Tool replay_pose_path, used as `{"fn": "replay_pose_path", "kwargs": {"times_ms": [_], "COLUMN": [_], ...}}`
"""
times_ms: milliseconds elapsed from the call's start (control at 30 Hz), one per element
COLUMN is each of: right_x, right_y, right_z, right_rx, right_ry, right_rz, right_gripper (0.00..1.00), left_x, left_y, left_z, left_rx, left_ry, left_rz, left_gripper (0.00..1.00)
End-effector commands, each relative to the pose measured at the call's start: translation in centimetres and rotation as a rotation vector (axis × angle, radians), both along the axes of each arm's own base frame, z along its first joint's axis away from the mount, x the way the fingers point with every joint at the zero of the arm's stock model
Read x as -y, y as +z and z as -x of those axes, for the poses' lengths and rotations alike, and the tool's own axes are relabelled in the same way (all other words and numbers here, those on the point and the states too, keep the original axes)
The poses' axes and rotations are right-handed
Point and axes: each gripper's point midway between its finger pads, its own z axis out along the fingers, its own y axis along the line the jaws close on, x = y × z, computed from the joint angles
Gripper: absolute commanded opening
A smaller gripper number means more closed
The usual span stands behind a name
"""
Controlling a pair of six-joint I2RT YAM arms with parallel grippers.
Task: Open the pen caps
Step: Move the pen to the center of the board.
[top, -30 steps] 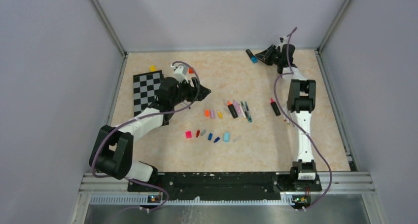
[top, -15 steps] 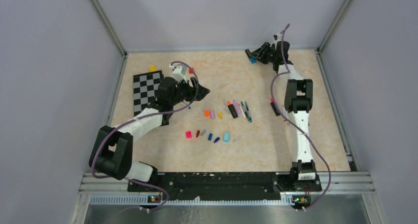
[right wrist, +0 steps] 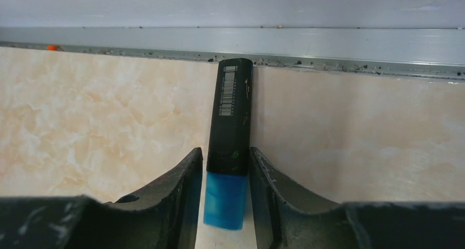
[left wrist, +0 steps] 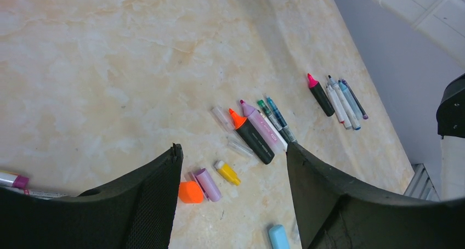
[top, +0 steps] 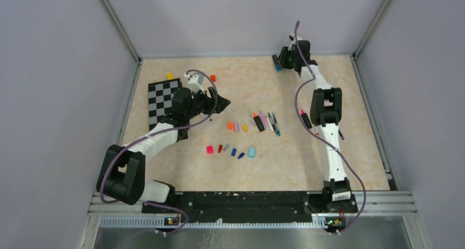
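Observation:
My right gripper (top: pixel 281 61) is at the far back edge, closing around a black pen (right wrist: pixel 230 117) with a blue cap (right wrist: pixel 225 199) still on it; the pen lies on the table between the fingers, not yet gripped. My left gripper (top: pixel 221 102) hovers open and empty over the table. Below it lie an orange cap (left wrist: pixel 190 192), a purple cap (left wrist: pixel 208 184), a yellow cap (left wrist: pixel 227 173) and a light blue cap (left wrist: pixel 278 237). Uncapped pens (top: pixel 266 121) lie mid-table, among them a black highlighter with an orange tip (left wrist: pixel 253 140). More loose caps (top: pixel 230 150) lie in a row nearer the bases.
A black-and-white checkerboard (top: pixel 163 101) lies at the left under the left arm. A yellow cube (top: pixel 169 76) and a red cube (top: pixel 213 78) sit behind it. Another group of pens (left wrist: pixel 340 98) lies by the right arm. A metal rail (right wrist: pixel 329 40) borders the back edge.
My right gripper has swung left along the back edge and turned. The left gripper has shifted slightly left.

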Motion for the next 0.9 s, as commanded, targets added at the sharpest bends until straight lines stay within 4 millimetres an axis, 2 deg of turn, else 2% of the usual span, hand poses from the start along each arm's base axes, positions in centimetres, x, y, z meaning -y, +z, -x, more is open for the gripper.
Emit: {"fn": "replay_pose_path", "kwargs": {"times_ms": [0,300,533,700,867], "right_x": [0.4,1.0,1.1,1.0,1.4], "right_y": [-0.5,-1.6,0.0,0.4,0.8], "right_z": [1.7,3.3,5.2,9.2,15.6], "right_rx": [-0.046,-0.056,-0.078,-0.170,-0.265], "right_ry": [0.008,0.050,0.078,0.145,0.200], "right_rz": [0.222,0.446,0.465,0.458,0.427], "right_gripper": [0.34,0.29,0.25,0.25,0.26], "left_x": [-0.4,-0.7,-1.3,-1.6,-1.9], "left_y": [1.9,2.2,2.9,3.6,4.2], "left_z": [0.4,0.9,1.9,2.7,3.7], "left_rx": [0.059,0.070,0.094,0.115,0.140], "left_ry": [0.003,-0.004,0.002,0.001,0.001], "left_rz": [0.030,0.059,0.080,0.098,0.115], "left_gripper": [0.73,0.73,0.73,0.73,0.73]}}
